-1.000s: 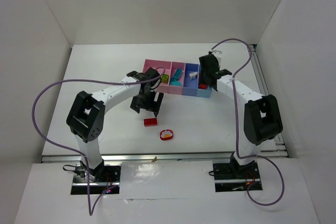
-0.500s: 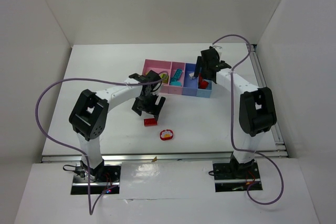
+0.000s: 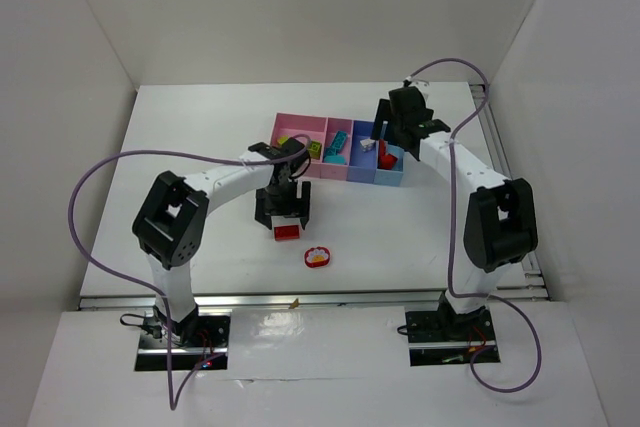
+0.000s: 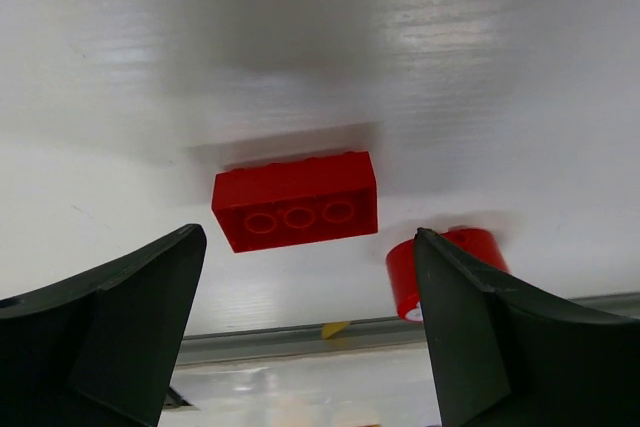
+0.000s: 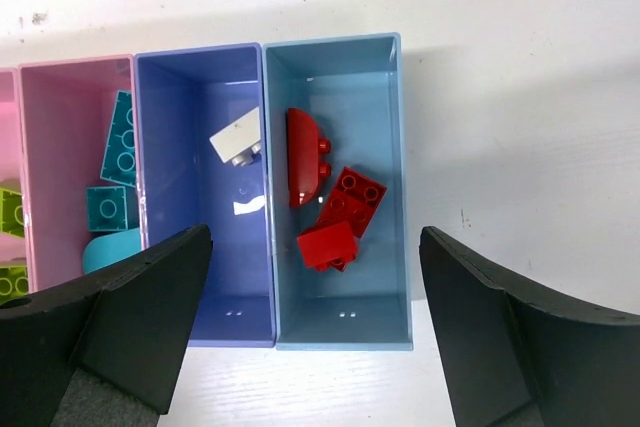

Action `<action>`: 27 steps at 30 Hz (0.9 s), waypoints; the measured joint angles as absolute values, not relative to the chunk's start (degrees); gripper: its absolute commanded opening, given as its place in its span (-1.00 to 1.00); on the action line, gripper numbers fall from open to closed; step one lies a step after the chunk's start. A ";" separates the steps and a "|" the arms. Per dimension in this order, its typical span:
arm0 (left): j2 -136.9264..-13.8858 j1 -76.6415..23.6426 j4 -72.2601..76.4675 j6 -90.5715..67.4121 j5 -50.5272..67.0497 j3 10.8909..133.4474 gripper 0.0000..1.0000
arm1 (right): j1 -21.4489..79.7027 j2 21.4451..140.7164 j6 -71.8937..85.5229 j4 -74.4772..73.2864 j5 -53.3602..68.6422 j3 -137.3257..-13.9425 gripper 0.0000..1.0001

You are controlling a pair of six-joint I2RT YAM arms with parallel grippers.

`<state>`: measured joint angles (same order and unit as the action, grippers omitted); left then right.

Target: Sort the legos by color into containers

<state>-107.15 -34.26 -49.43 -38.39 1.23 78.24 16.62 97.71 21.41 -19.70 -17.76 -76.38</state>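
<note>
Nearest me, a round red-rimmed piece (image 3: pixel 316 256) lies on the white counter (image 3: pixel 200 147), with a red brick (image 4: pixel 297 201) just behind it. The left gripper (image 3: pixel 285 215) hangs over that brick, its fingers (image 4: pixel 120 327) spread wide on either side and not touching it. Farther back, the right gripper (image 5: pixel 315 237) hovers above the containers (image 5: pixel 262 197), fingers apart, over the light-blue bin (image 5: pixel 397 197) holding three red bricks (image 5: pixel 345 202).

Top: high behind me, overlooking whole table (image 3: pixel 200 137) | Left wrist: close on red brick (image 4: pixel 296 201), shared with top | Right wrist: over blue bins (image 5: pixel 215 277), likewise shared
</note>
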 measured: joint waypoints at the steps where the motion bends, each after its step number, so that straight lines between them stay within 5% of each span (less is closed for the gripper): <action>1: -107.15 -34.48 -49.50 -40.07 0.69 78.24 0.90 | 16.62 97.47 21.41 -19.62 -17.76 -76.36 0.83; 12: -111.28 -34.92 -50.89 -48.21 -2.85 78.37 0.76 | 16.62 96.88 21.41 -19.68 -17.72 -73.97 0.83; 20: -111.35 -34.92 -50.89 -49.15 -2.85 78.56 -0.12 | 16.62 96.79 21.41 -19.68 -17.54 -73.78 0.83; 27: -111.33 -35.09 -52.40 -45.15 -1.30 87.29 -0.09 | 16.62 95.92 21.39 -20.38 -20.05 -73.78 0.83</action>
